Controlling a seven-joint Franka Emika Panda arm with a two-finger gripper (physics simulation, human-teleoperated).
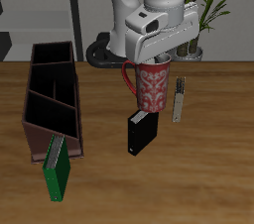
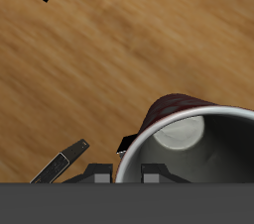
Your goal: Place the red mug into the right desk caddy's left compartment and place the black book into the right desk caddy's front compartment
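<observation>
Spanning both views, a wood-grain worktop (image 1: 213,168) carries every object; behind it stand grey shelving (image 1: 45,10) and a potted plant (image 1: 210,5). The right desk caddy (image 1: 52,94), a long dark reddish-brown box with a slanted divider, lies lengthwise along one side of the worktop. Its visible sections hold nothing, as far as the exterior view shows. A green book (image 1: 57,168) stands upright by the caddy's end nearest the front edge. The red mug (image 1: 154,87), patterned with pale scrollwork, hangs upright directly under the Franka arm (image 1: 149,15), apparently clear of the worktop, well apart from the caddy. In the wrist view its rim fills the area just before the jaws, showing a light grey inside; the jaws seem to hold the mug at the rim, though the contact itself is hidden. The black book (image 1: 141,133) stands on end just in front of the mug, nearer the front edge. A thin pale upright object (image 1: 179,100) stands beside the mug.
</observation>
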